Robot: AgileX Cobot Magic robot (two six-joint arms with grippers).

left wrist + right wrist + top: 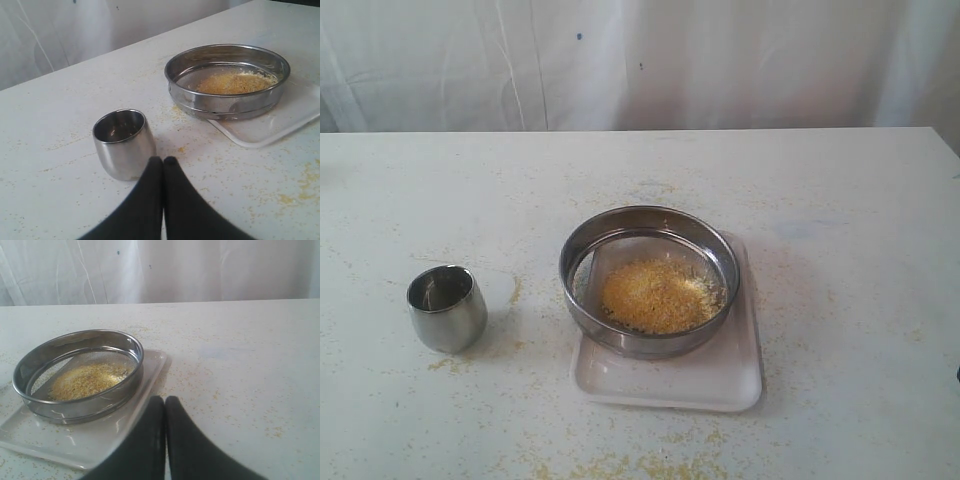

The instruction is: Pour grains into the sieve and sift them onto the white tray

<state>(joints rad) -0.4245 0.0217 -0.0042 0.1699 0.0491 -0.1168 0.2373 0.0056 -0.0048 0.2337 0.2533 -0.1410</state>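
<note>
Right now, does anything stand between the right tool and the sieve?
Nothing visible does. The sieve sits on the white tray; only the tray's low rim and some table surface lie between it and the shut right tool.

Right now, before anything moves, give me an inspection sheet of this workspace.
Surface: white table, speckled with fine yellow dust.
Job's things: sieve sits on the white tray; grains lie heaped on its mesh.
Clutter: steel cup upright, left of the tray in the exterior view, apparently empty; stray granules along the near edge.
Grippers: left tool shut, holding nothing; right tool shut, holding nothing.
Cables: nothing seen.
Surroundings: white curtain behind the table.
</note>
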